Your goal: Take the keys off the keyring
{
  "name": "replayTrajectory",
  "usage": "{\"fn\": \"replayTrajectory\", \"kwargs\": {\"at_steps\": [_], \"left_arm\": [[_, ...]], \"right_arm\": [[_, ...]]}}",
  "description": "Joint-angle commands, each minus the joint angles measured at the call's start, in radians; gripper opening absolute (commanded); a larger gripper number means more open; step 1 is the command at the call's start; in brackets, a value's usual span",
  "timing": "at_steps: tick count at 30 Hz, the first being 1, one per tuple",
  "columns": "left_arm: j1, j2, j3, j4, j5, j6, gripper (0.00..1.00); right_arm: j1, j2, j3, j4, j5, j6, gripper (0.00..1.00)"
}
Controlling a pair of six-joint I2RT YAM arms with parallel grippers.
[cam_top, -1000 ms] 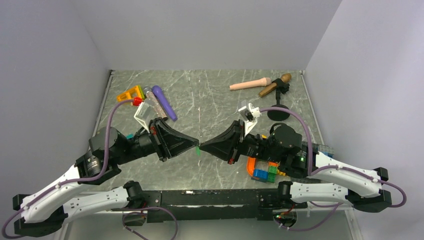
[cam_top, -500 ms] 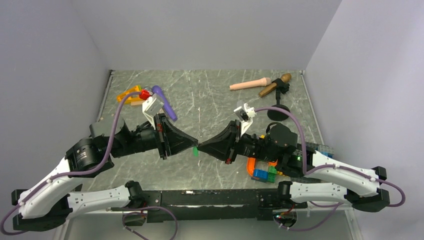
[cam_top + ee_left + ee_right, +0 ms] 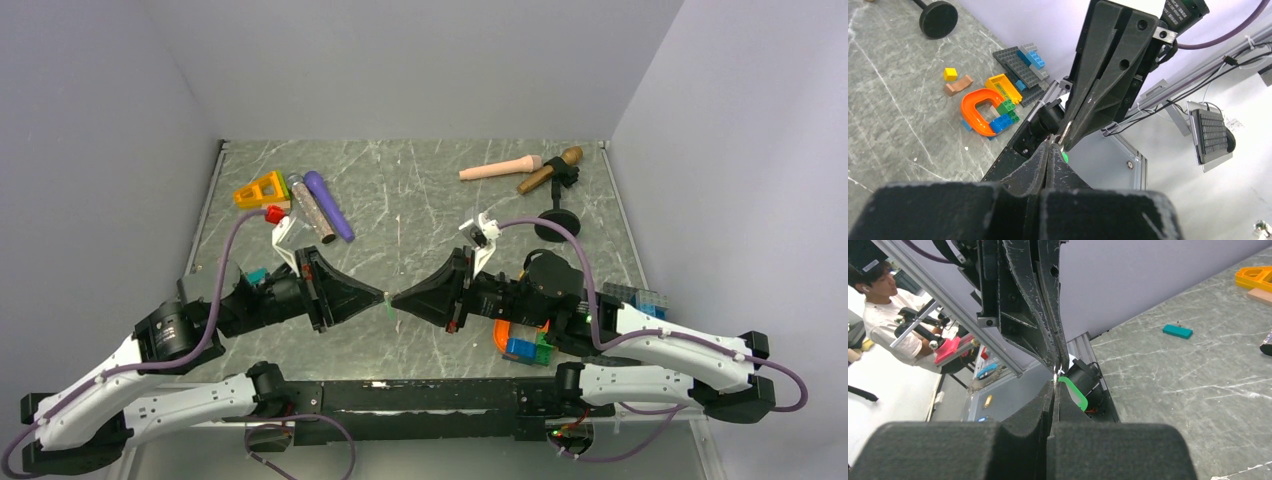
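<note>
Over the middle of the table my left gripper (image 3: 383, 297) and right gripper (image 3: 395, 298) meet tip to tip, both shut. A thin metal keyring (image 3: 1066, 133) is pinched between them and only a sliver of it shows. The bright green key (image 3: 1074, 393) hangs from the ring just below the tips, also seen as a green speck (image 3: 390, 308) from above. The teal block (image 3: 258, 275) lies flat on the table by the left arm, away from both grippers, and shows in the right wrist view (image 3: 1177, 331).
An orange triangle block (image 3: 262, 188), a silver tube (image 3: 312, 208) and a purple pen (image 3: 331, 206) lie at the back left. A beige handle (image 3: 500, 168) and a microphone on a stand (image 3: 552, 172) are at the back right. An orange horseshoe with coloured bricks (image 3: 522, 340) sits under the right arm.
The left wrist has twisted one way and back, and the meeting point of the tips has drifted slightly left and down. Both grippers stayed shut.
</note>
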Motion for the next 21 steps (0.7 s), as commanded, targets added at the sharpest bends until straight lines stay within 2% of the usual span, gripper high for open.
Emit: {"fn": "replayTrajectory", "kwargs": {"at_steps": [1,3,4,5,7,15,19,21], "left_arm": [[-0.006,-0.072,-0.048,0.024,-0.111,-0.066,0.00],[-0.006,-0.099,-0.079,0.045,-0.135,-0.086,0.00],[-0.005,-0.111,-0.095,0.064,-0.142,-0.095,0.00],[-0.006,-0.119,-0.108,0.078,-0.143,-0.100,0.00],[-0.005,-0.124,-0.114,0.079,-0.147,-0.105,0.00],[-0.005,-0.131,-0.021,-0.039,-0.172,-0.043,0.01],[-0.005,-0.142,0.040,-0.116,-0.173,0.023,0.12],[-0.005,-0.136,0.075,-0.145,-0.147,0.059,0.22]], "right_arm": [[0.002,-0.024,-0.003,0.132,-0.006,0.020,0.00],[0.001,-0.018,-0.003,0.136,-0.012,0.022,0.00],[0.002,-0.013,-0.066,0.137,-0.014,0.022,0.00],[0.001,-0.008,-0.010,0.138,-0.016,0.024,0.00],[0.001,0.001,-0.002,0.139,-0.020,0.027,0.00],[0.001,-0.012,-0.012,0.121,-0.016,0.037,0.00],[0.002,-0.010,0.010,0.062,-0.022,0.027,0.00],[0.002,-0.006,0.027,0.027,-0.030,0.016,0.00]]}}
